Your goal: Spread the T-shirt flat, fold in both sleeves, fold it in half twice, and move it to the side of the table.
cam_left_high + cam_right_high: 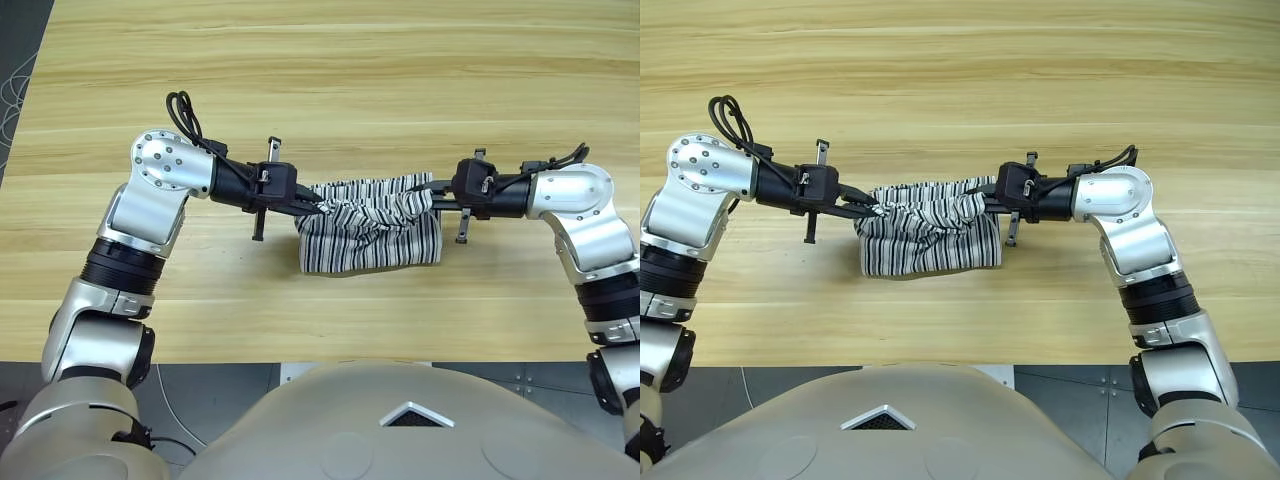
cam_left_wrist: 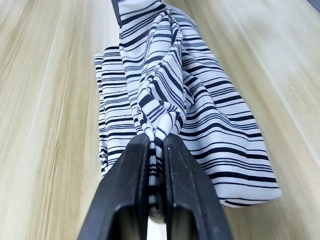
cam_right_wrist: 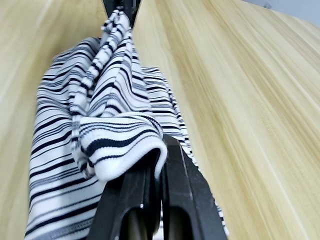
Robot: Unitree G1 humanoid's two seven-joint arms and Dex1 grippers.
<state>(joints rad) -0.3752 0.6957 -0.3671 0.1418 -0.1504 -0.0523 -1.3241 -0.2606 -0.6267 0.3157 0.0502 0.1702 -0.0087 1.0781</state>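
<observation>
The black-and-white striped T-shirt sat just right of the centre of the left eye view, on the light wooden desk. It was a compact, bunched rectangle, wider than it was tall. Its upper edge was gathered into a wrinkled ridge that ran across the frame between the 2 grippers. The rest of the cloth spread below that ridge toward the bottom of the frame, and its lower layers lay on the desk.

The left gripper came in from the left of the frame and met the left end of the ridge. In the left wrist view its 2 black fingers were clenched on a narrow fold of the striped fabric, which rose out of the slit between them.

The right gripper came in from the right of the frame and met the ridge's right end, a little higher in the picture than the left one. In the right wrist view its fingers were pressed together on a thick rolled hem of the T-shirt, which curled over the fingertips.

Both forearms lay nearly level, pointing at each other across the middle of the frame. Bare wood lay around the T-shirt on all sides.
</observation>
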